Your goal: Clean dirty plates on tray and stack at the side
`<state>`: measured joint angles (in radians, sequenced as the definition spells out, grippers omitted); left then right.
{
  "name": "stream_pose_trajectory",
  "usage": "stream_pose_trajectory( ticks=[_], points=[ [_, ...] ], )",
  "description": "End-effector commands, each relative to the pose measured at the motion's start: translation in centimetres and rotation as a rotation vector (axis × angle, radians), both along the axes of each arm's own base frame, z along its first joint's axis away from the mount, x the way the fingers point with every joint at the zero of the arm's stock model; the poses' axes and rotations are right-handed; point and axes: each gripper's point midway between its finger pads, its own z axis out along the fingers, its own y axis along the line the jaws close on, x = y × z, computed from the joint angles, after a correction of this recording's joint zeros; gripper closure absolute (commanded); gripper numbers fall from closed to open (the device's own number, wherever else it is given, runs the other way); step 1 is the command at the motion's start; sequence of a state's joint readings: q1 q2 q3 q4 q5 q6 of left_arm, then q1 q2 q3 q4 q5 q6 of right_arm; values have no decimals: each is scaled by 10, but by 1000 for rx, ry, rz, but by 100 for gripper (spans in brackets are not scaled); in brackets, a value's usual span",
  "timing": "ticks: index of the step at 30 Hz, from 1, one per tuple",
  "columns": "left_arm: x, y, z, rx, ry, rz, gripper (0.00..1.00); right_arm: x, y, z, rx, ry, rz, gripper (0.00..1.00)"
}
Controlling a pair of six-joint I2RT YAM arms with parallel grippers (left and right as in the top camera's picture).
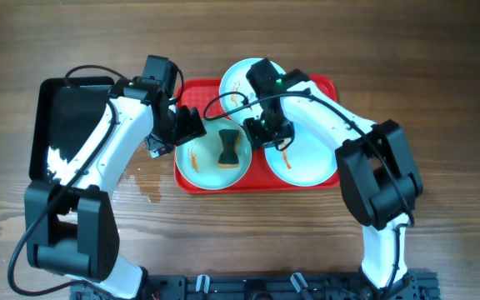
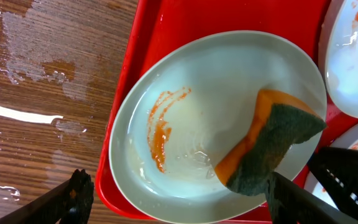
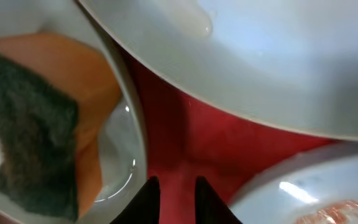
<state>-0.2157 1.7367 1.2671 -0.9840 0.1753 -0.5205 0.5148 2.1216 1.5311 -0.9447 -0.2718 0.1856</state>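
Sponge (image 2: 272,149) lies loose in front-left plate (image 2: 229,81), orange smear (image 2: 160,134) uncleaned; left gripper (image 2: 179,202) open, empty, over plate's near rim; right gripper (image 3: 173,193) nearly closed, empty, low betw plates on red tray (image 1: 198,179). Step: scrubbing plate 1; next: re-grip sponge, wipe smear. Back plate (image 1: 242,77) and right plate (image 1: 307,158) wait.

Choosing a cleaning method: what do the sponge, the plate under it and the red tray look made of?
Sponge: orange foam with a dark, fibrous scouring layer. Plate: glossy, likely melamine or ceramic. Tray: smooth moulded plastic, by its sheen.
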Motion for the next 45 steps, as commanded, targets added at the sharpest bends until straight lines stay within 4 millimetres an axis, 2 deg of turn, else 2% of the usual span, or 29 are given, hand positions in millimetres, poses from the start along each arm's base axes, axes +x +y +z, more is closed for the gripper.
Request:
stream_pose_trajectory(
  ticks=[1, 5, 10, 12, 15, 18, 22, 28, 30, 35, 41, 45],
  points=[
    [2, 4, -2, 19, -3, -12, 13, -7, 7, -8, 35, 34, 8, 78],
    [2, 4, -2, 19, -2, -12, 13, -7, 7, -8, 39, 33, 8, 76],
    [2, 4, -2, 19, -2, -12, 13, 0, 13, 11, 69, 19, -1, 75],
    [2, 4, -2, 19, -2, -12, 13, 5, 16, 23, 80, 0, 1, 71],
    [2, 4, -2, 19, -3, -12, 12, 7, 17, 32, 83, -6, 5, 63],
    [2, 4, -2, 19, -3, -12, 13, 4, 19, 33, 94, 8, 7, 62],
    [3, 4, -2, 18, -5, -12, 12, 2, 22, 33, 99, 9, 13, 55],
    [3, 4, -2, 18, -5, -12, 12, -1, 20, 19, 95, 9, 10, 56],
    [3, 4, -2, 18, -5, -12, 12, -3, 19, 12, 97, 6, 10, 58],
    [3, 4, -2, 18, -5, -12, 12, -5, 15, -3, 81, 1, -21, 79],
    [3, 4, -2, 17, -5, -12, 12, 0, 14, -4, 72, -14, -49, 88],
    [2, 0, -2, 6, -3, -18, 10, 4, 9, -6, 31, -9, -145, 91]
  ],
)
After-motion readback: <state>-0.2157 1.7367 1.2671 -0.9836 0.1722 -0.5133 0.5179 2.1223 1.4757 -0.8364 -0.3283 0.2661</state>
